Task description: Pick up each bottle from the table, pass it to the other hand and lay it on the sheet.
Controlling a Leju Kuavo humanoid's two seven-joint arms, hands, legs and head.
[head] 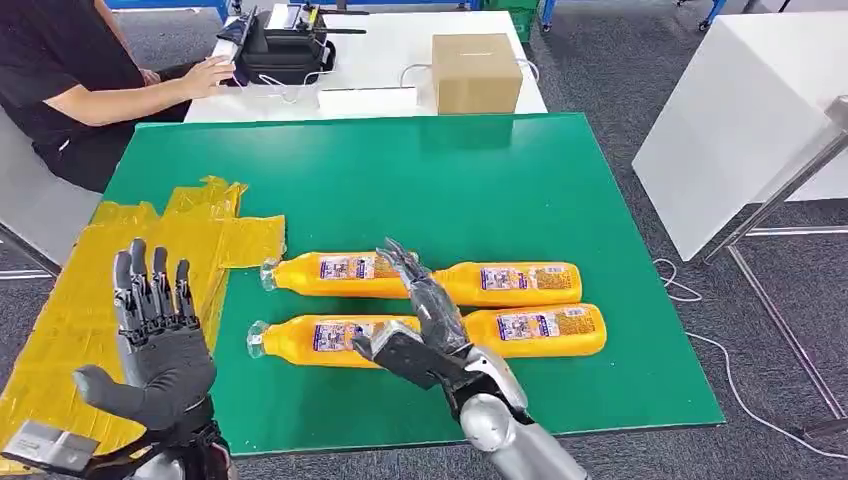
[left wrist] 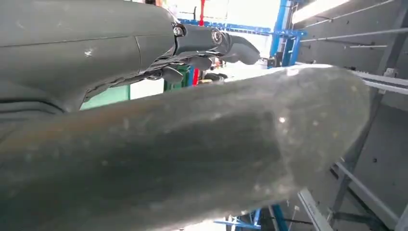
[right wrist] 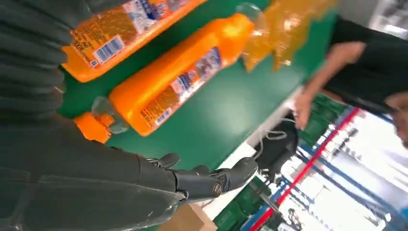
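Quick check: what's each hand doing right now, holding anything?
Left hand: open, fingers spread, holding nothing, raised over the yellow sheet.
Right hand: open, fingers extended over the orange bottles, holding nothing.

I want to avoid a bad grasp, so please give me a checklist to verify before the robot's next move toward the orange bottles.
1. Right hand holds nothing, fingers spread above the orange plastic bottles: ok.
2. Left hand free to receive, raised with fingers apart: ok.
3. Four bottles lie flat on the green table mat, in two rows; the near-left bottle is closest to the right hand: ok.
4. Crinkled yellow sheet bare where visible: ok.
5. Person's hand rests on the far white table, away from the bottles: ok.
6. Right hand centred over one bottle: cannot tell.
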